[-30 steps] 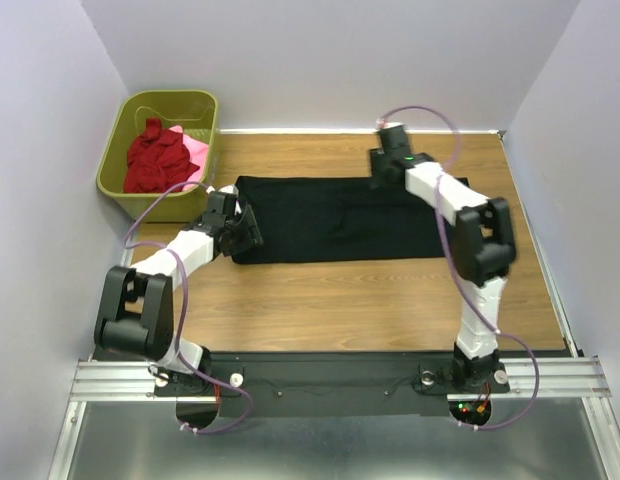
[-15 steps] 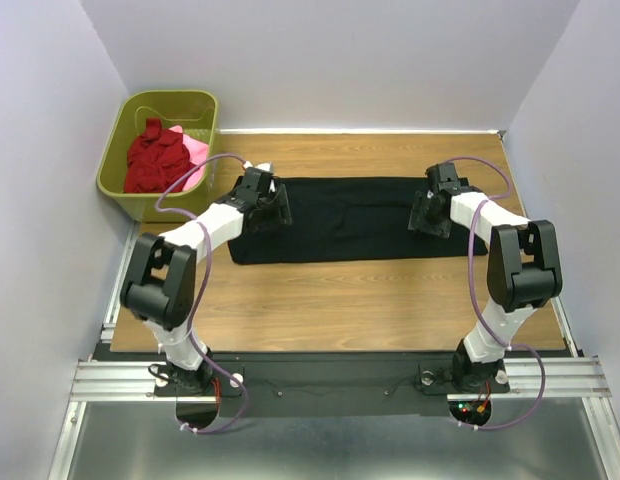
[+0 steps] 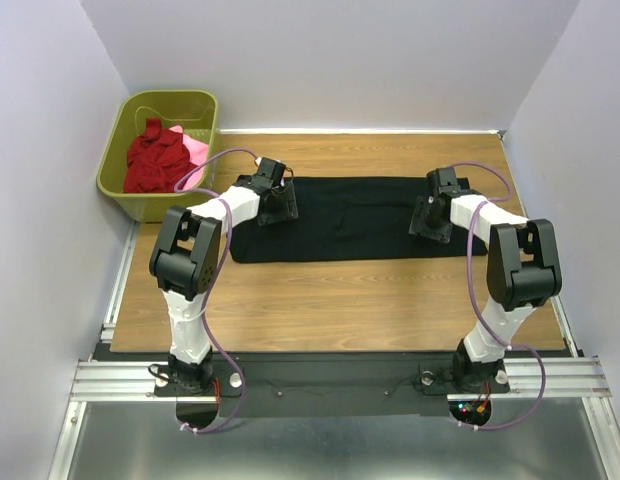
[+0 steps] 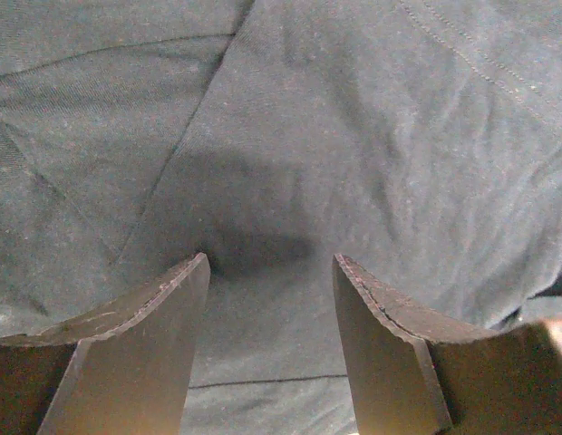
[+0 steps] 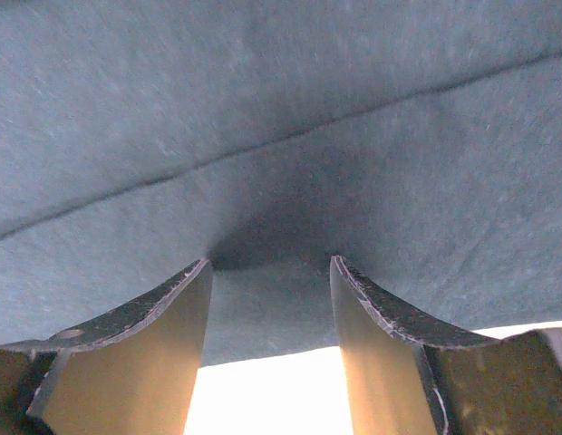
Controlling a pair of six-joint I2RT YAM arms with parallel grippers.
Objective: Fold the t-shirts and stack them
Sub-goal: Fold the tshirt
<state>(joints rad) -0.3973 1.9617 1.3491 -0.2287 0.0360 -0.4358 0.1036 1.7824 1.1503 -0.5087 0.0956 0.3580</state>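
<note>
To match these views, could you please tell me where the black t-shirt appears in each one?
Top external: black t-shirt spread flat at centre.
Left wrist: fills the frame.
Right wrist: fills most of the frame.
Landmark: left gripper and right gripper, open, over its ends.

The left arm (image 3: 220, 210) and right arm (image 3: 487, 214) reach forward. The left hand (image 3: 277, 207) and right hand (image 3: 431, 220) point down, fingers spread.

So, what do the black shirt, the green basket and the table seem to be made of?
Black shirt: soft matte cloth, probably cotton; fine texture, stitched seams and creases show up close. Basket: smooth olive plastic, apparently; rigid moulded rim. Table: wood or wood-look laminate; brown grain lines.
</note>
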